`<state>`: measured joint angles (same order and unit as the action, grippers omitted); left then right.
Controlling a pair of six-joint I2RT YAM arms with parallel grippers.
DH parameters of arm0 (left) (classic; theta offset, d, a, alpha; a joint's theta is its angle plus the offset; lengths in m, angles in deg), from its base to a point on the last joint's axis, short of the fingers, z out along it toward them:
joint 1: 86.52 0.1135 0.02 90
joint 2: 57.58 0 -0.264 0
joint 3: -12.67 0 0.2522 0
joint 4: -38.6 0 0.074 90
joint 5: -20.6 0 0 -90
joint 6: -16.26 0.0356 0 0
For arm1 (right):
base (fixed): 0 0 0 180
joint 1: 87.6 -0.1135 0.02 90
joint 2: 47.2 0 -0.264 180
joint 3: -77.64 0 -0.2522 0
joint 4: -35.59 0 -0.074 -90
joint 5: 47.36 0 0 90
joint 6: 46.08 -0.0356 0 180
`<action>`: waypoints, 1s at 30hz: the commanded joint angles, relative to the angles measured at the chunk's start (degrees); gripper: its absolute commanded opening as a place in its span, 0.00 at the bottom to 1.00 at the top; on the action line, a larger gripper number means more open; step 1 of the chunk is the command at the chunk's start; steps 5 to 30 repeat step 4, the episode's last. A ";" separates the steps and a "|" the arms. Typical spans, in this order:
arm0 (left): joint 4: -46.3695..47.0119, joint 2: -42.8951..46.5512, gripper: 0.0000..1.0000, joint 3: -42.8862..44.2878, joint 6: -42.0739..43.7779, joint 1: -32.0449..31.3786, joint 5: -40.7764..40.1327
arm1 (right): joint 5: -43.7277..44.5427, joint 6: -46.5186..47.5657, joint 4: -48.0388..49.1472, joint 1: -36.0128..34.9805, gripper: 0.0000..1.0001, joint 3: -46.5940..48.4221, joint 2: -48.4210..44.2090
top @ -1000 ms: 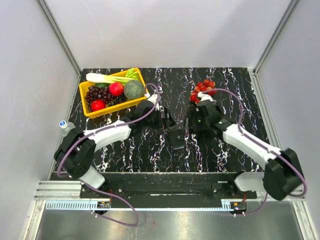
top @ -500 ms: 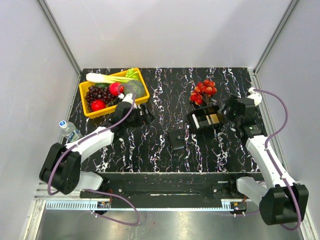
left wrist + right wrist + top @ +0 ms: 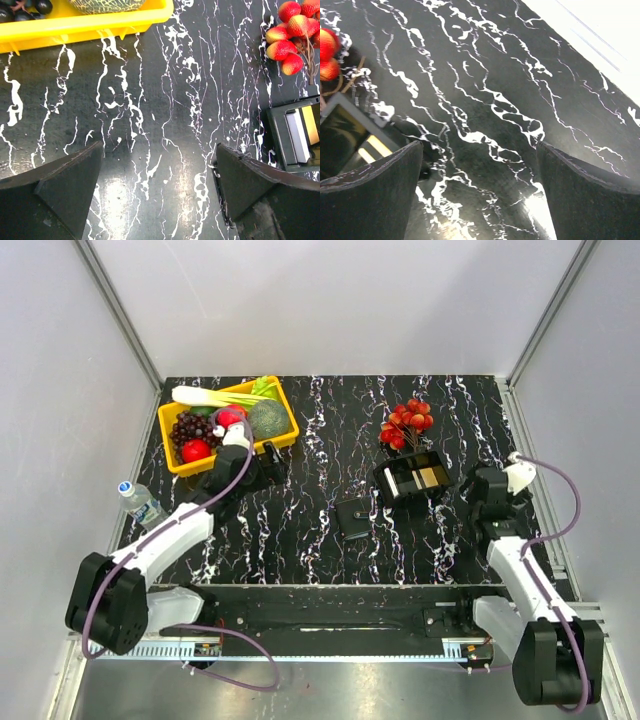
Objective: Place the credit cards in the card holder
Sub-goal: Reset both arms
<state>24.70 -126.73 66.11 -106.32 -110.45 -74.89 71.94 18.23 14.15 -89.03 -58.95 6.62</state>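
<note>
Credit cards (image 3: 420, 478) in black tray (image 3: 383, 483), print unreadable

Card holder (image 3: 352, 517) lies on bare tabletop (image 3: 330, 440), reachable from all sides. Black tray (image 3: 381, 480) crowds its far-right corner; red fruit cluster (image 3: 405, 420) beyond.

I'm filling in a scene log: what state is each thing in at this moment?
left gripper, open, empty.
right gripper, open, empty.
card holder, looks folded shut, lying flat.
credit cards, in the black tray, not yet in the card holder.
black tray, open-topped, upright.
yellow bin, upright, filled.
water bottle, capped.
</note>
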 commanded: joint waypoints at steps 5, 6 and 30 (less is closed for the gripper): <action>1.73 4.54 0.99 -2.68 1.47 0.81 -9.95 | 3.58 7.14 30.06 0.11 0.99 -14.16 -4.52; 1.73 4.54 0.99 -2.68 1.47 0.81 -9.95 | 3.58 7.14 30.06 0.11 0.99 -14.16 -4.52; 1.73 4.54 0.99 -2.68 1.47 0.81 -9.95 | 3.58 7.14 30.06 0.11 0.99 -14.16 -4.52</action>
